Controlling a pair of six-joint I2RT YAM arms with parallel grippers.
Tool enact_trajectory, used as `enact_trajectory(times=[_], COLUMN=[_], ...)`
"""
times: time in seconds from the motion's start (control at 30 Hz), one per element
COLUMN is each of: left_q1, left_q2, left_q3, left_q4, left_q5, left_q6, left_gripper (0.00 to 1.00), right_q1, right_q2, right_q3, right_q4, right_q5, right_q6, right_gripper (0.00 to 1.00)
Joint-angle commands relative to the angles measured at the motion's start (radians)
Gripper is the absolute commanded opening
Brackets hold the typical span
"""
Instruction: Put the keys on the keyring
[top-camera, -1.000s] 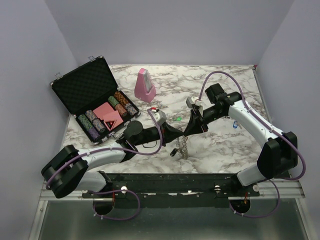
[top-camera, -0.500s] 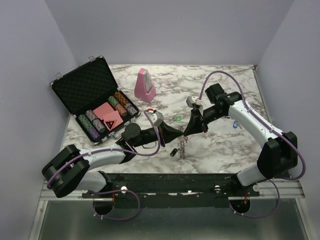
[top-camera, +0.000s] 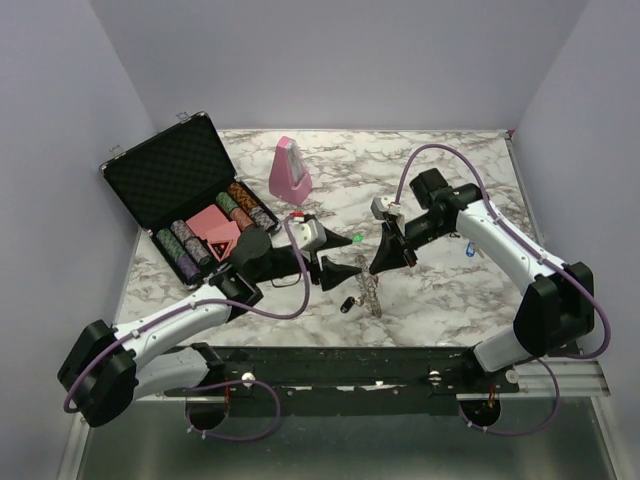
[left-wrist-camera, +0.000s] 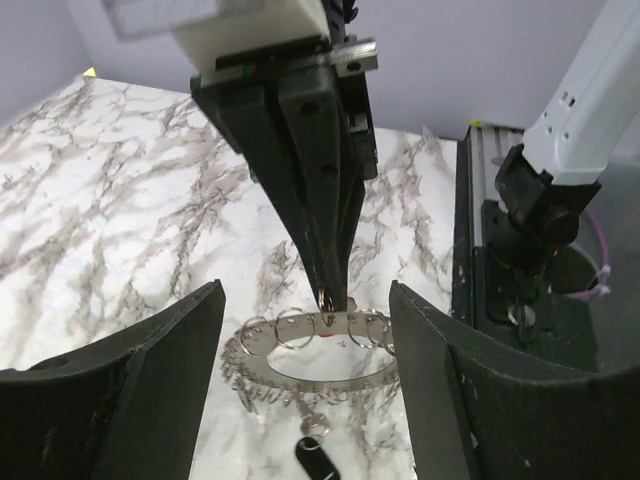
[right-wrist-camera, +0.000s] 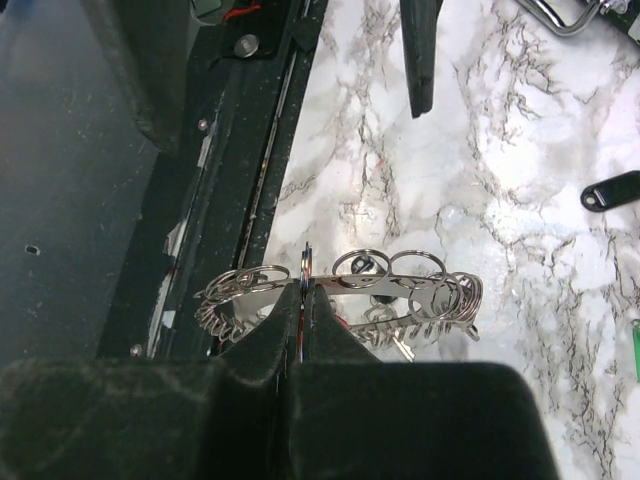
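Note:
The keyring (top-camera: 370, 290), a silvery band with many small split rings, hangs well above the marble from my right gripper (top-camera: 385, 263), which is shut on one of its rings (right-wrist-camera: 304, 268). It also shows in the left wrist view, keyring (left-wrist-camera: 310, 350). My left gripper (top-camera: 337, 270) stands open just left of it, fingers (left-wrist-camera: 150, 390) apart with nothing between them. A black-capped key (top-camera: 347, 304) lies on the table beside the ring. A green key (top-camera: 356, 238) and a blue key (top-camera: 469, 248) lie farther off. A silver key (right-wrist-camera: 398, 345) dangles under the ring.
An open black poker-chip case (top-camera: 185, 195) sits at the back left and a pink metronome (top-camera: 290, 170) behind the grippers. The black base rail (top-camera: 350, 365) runs along the near table edge, below the ring in the top view.
My left gripper has opened and drawn back to the left, away from the keyring. The right gripper has shut and holds the ring in nearly the same place.

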Motion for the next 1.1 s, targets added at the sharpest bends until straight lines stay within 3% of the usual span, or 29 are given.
enact_trajectory(times=[0.0, 0.27, 0.83, 1.07], left_q1=[0.003, 0.001, -0.055, -0.055], left_q2=[0.026, 0.132, 0.250, 0.271], left_q3=[0.196, 0.389, 0.458, 0.474], left_q4=[-0.484, -0.746, -0.726, -0.726], left_q5=[0.121, 0.150, 0.136, 0.144], left_q6=[0.306, 0.424, 0.369, 0.350], left_gripper=[0.75, 0.66, 0.49, 0.32], right_q1=[0.001, 0.001, 0.001, 0.001], right_q2=[0.007, 0.009, 0.007, 0.007], right_q3=[0.031, 0.031, 0.028, 0.028], right_q4=[-0.031, -0.027, -0.026, -0.026], right_q5=[0.014, 0.011, 0.005, 0.004], right_q6=[-0.031, -0.030, -0.030, -0.031], right_gripper=[0.00, 0.00, 0.00, 0.00])
